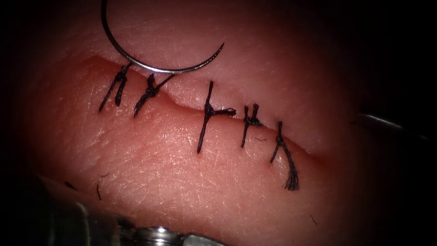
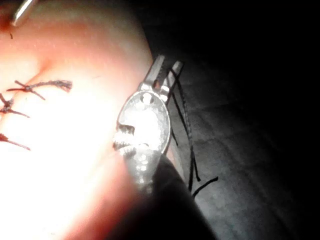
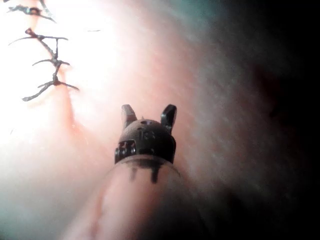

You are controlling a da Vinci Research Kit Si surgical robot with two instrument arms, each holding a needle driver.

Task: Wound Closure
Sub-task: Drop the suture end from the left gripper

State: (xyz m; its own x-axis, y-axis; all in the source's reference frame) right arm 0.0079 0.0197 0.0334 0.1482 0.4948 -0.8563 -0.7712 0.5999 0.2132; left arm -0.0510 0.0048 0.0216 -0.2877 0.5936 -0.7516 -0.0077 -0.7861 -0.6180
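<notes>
The needle (image 1: 150, 64) lies loose on the tissue (image 1: 191, 182), behind the cut (image 1: 182, 107) toward its left end. Five stitches (image 1: 207, 111) cross the cut. Both tools stand off the tissue, holding nothing

Tissue (image 1: 173, 182): pale pink pork belly, cut (image 1: 182, 107) running diagonally from upper left to lower right | Stitches (image 1: 207, 111): five black knotted thread loops crossing the cut, rightmost with a frayed tail | Needle (image 1: 150, 66): curved steel, lying free on tissue above the cut, tip pointing upper right, held by neither gripper.
</notes>
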